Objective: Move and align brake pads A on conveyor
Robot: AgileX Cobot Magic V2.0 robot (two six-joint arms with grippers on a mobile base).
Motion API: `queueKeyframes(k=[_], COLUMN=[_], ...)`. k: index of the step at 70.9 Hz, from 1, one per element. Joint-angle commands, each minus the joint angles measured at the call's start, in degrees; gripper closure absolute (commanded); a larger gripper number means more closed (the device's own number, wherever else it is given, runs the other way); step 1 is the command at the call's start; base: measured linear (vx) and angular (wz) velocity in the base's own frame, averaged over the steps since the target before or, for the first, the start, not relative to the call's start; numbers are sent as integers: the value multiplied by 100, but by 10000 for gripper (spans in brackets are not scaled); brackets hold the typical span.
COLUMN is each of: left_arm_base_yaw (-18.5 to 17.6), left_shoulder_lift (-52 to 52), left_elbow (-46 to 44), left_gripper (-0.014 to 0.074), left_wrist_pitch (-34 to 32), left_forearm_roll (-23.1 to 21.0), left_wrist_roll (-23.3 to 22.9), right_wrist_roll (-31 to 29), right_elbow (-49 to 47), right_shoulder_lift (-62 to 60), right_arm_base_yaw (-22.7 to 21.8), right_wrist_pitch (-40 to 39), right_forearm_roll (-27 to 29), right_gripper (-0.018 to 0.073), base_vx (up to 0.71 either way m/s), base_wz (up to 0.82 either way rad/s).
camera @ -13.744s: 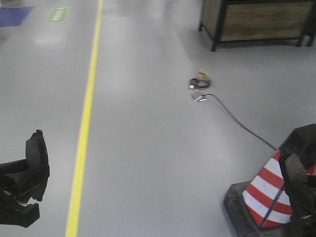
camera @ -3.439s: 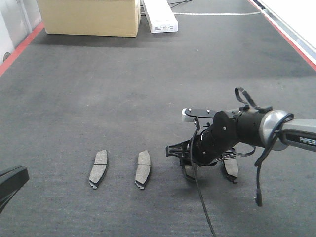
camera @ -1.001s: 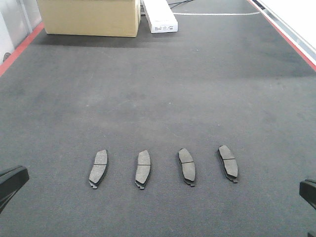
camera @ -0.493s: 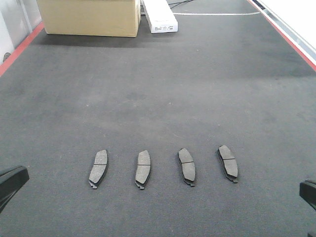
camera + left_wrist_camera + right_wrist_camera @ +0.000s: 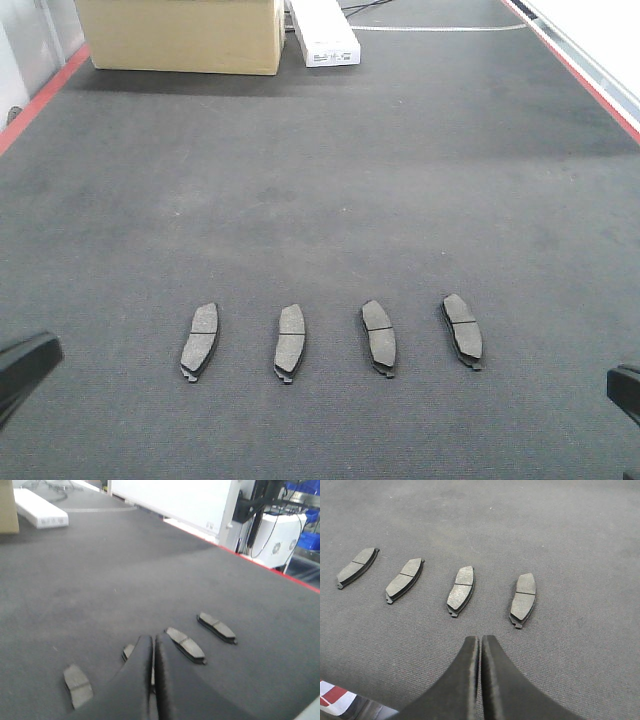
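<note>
Four small curved grey-brown brake pads (image 5: 199, 341) (image 5: 290, 343) (image 5: 379, 337) (image 5: 462, 329), each with a centre groove and dark backing plate, are laid face up in a row on the wide dark grey felt-like conveyor belt (image 5: 320, 170), near the front, evenly spaced and apart from one another. Red edge strips (image 5: 40, 96) are seen at left and right. A tan cardboard box (image 5: 180, 34) and a white oblong box (image 5: 322, 32) are placed at the far end. The left pincer (image 5: 153, 645) and the right pincer (image 5: 480, 644) are held together, empty, above the belt, near the row. The pad nearest the left pincer is wholly in sight, clear of its tips.
</note>
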Motion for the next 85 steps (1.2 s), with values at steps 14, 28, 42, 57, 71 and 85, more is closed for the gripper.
queueKeyframes(k=[14,28,42,57,71,85], left_arm_base_yaw=[1041,2585,3532,3540,3540,3540], left_shoulder_lift=[-1308,-2423,-2824,-2824,-2824,-2819], left_elbow=[-152,-139,449,1688,2336,2342], left_gripper=[604,603,603,603,603,603], left_wrist_pitch=[192,1036,784,194,-39,48], left_forearm_roll=[-107,212,244,375,375,375], left_wrist_roll=[403,403,396,397,352,352], right_wrist_roll=[-48,-48,-48,-48,-48,-48], right_elbow=[-138,-138,-138,-138,-138,-138], right_shoulder_lift=[19,19,19,19,19,19], right_arm_base_yaw=[-24,-24,-24,-24,-24,-24], right_wrist_pitch=[-361,-361,-355,-332,-332,-332], right_forearm_roll=[-80,-80,-76,-58,-58,-58], right_gripper=[568,568,568,568,568,568], base_vx=[0,0,0,0,0,0], base_wz=[0,0,0,0,0,0])
